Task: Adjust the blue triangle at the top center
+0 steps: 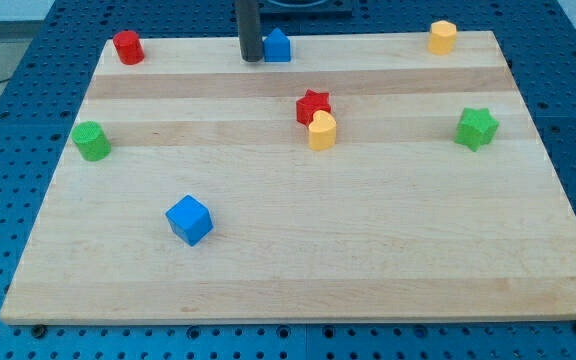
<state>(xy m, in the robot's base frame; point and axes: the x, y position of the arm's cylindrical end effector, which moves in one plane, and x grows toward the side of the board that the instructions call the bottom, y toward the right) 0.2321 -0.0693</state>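
The blue triangle (278, 45) stands at the view's top center, close to the board's far edge. My rod comes down from the view's top, and my tip (251, 59) rests on the board just left of the blue triangle, touching or nearly touching its left side. A blue cube (189, 220) lies far off at the view's lower left.
A red cylinder (128, 47) sits at the top left and a yellow block (442, 37) at the top right. A red star (313, 105) touches a yellow block (322, 131) at center. A green block (92, 141) lies left, a green star (477, 128) right.
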